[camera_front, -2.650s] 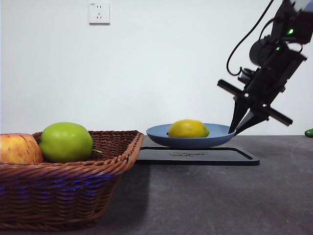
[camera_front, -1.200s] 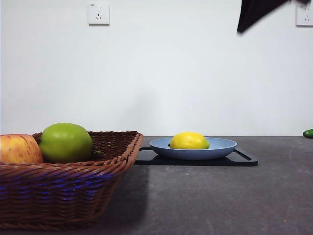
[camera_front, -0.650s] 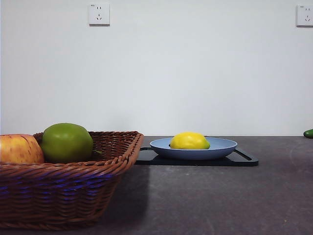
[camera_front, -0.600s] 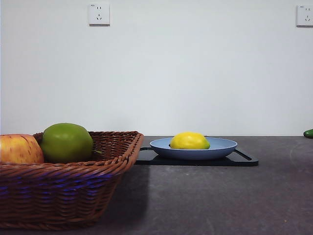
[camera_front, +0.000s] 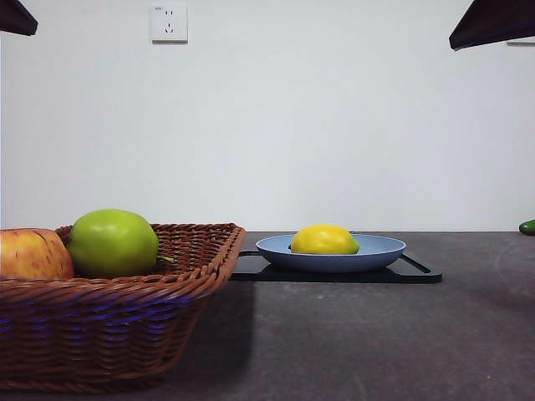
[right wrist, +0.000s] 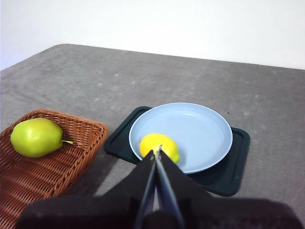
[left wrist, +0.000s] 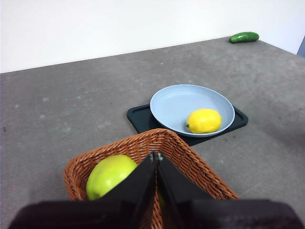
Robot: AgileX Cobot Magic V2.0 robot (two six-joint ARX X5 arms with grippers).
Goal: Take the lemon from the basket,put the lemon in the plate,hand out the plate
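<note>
The yellow lemon [camera_front: 323,240] lies in the light-blue plate [camera_front: 380,250], which rests on a black tray [camera_front: 418,272]. From the left wrist the lemon [left wrist: 204,120] shows at the plate's [left wrist: 177,102] near side; from the right wrist the lemon [right wrist: 160,143] sits on the plate [right wrist: 200,133] too. The wicker basket [camera_front: 125,326] stands at the front left. My left gripper [left wrist: 156,155] is shut and empty, high above the basket [left wrist: 190,164]. My right gripper [right wrist: 157,153] is also shut and empty, raised above the table. Both arms show only as dark tips at the front view's top corners.
A green pear [camera_front: 113,242] and a red-yellow apple [camera_front: 32,254] lie in the basket. A green cucumber [left wrist: 244,37] rests at the table's far right edge [camera_front: 527,226]. Bare grey tabletop lies between the basket and the tray.
The right gripper let go of the plate's rim and rose high; the plate settled flat on the tray. Dark arm tips now show at both top corners.
</note>
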